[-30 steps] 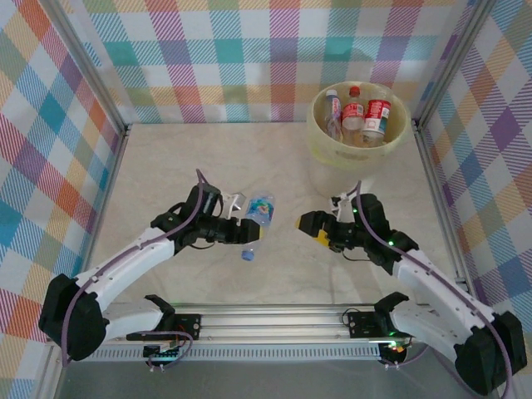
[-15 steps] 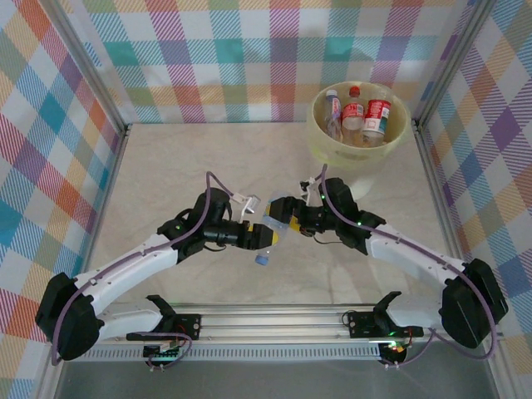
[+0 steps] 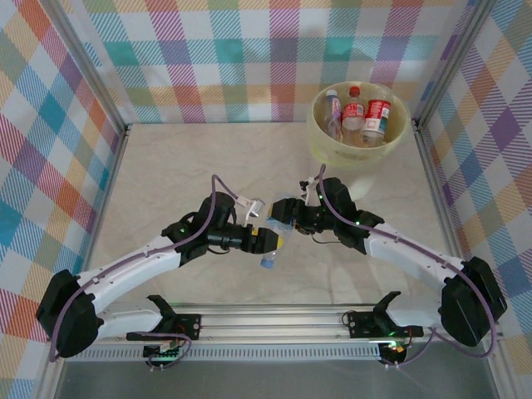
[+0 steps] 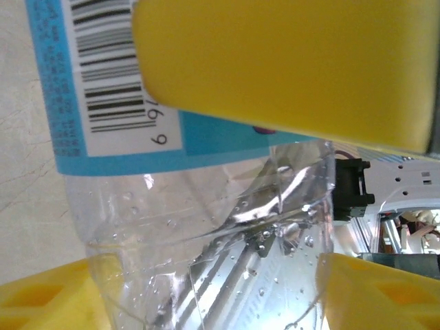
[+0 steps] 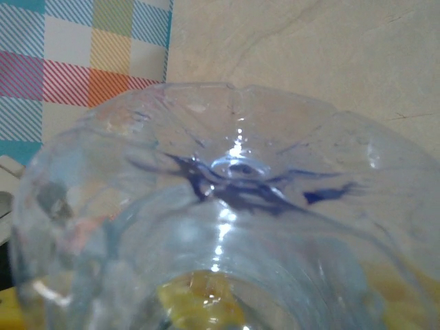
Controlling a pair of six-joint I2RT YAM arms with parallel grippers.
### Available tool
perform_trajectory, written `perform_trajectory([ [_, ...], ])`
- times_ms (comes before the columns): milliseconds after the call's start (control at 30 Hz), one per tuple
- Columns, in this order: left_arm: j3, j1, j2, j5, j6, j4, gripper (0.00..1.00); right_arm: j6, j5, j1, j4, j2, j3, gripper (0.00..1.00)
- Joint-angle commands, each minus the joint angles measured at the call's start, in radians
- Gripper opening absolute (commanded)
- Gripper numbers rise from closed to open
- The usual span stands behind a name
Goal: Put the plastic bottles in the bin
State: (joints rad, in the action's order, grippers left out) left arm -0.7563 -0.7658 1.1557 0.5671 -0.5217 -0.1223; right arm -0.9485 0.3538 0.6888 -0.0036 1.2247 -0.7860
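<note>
Counting from above, three plastic bottles (image 3: 356, 112) lie in the bin (image 3: 319, 143). One blue-labelled bottle (image 3: 269, 258) is outside it, at mid-surface (image 3: 166, 183), bracketed by the left claw (image 3: 268, 242) and right claw (image 3: 283, 218). Whether either claw pinches it cannot be told. Judged outstanding: transfer to the bin.

Clear blue-labelled bottle (image 4: 206, 220) mid-table, blue cap nearward; three more bottles (image 3: 355, 110) inside pale yellow bin (image 3: 328, 152), far right.
</note>
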Motion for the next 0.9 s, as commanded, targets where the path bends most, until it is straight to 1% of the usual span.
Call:
perform_trajectory([
  [0,0.003,-0.020,-0.004,-0.023,0.000,0.006,0.84,0.044,-0.049,0.006,-0.044,-0.050,-0.038,0.66],
  [67,-0.004,-0.023,-0.025,-0.042,0.003,0.007,0.98,0.070,-0.073,0.006,-0.093,-0.072,-0.056,0.65],
  [100,-0.008,-0.023,-0.043,-0.051,0.011,0.002,1.00,0.093,-0.091,0.006,-0.135,-0.087,-0.072,0.65],
  [167,-0.025,-0.025,-0.088,-0.079,0.036,-0.026,1.00,0.144,-0.145,0.005,-0.242,-0.117,-0.117,0.65],
  [267,-0.068,-0.025,-0.172,-0.137,0.106,-0.113,1.00,0.244,-0.261,-0.009,-0.421,-0.157,-0.219,0.64],
  [300,-0.087,-0.024,-0.198,-0.172,0.133,-0.146,1.00,0.271,-0.295,-0.023,-0.472,-0.170,-0.254,0.64],
  [333,-0.104,-0.025,-0.222,-0.209,0.158,-0.214,1.00,0.291,-0.317,-0.041,-0.507,-0.182,-0.285,0.64],
  [400,-0.130,-0.024,-0.264,-0.272,0.205,-0.276,1.00,0.311,-0.333,-0.088,-0.547,-0.198,-0.339,0.64],
  [500,-0.144,-0.024,-0.323,-0.342,0.257,-0.340,1.00,0.313,-0.345,-0.158,-0.564,-0.202,-0.413,0.64],
  [600,-0.137,-0.025,-0.387,-0.377,0.315,-0.379,1.00,0.296,-0.374,-0.207,-0.559,-0.182,-0.500,0.65],
  [733,-0.087,-0.025,-0.482,-0.430,0.376,-0.404,1.00,0.256,-0.438,-0.239,-0.533,-0.143,-0.586,0.66],
  [867,-0.051,-0.025,-0.561,-0.458,0.437,-0.435,1.00,0.197,-0.492,-0.269,-0.468,-0.105,-0.613,0.66],
])
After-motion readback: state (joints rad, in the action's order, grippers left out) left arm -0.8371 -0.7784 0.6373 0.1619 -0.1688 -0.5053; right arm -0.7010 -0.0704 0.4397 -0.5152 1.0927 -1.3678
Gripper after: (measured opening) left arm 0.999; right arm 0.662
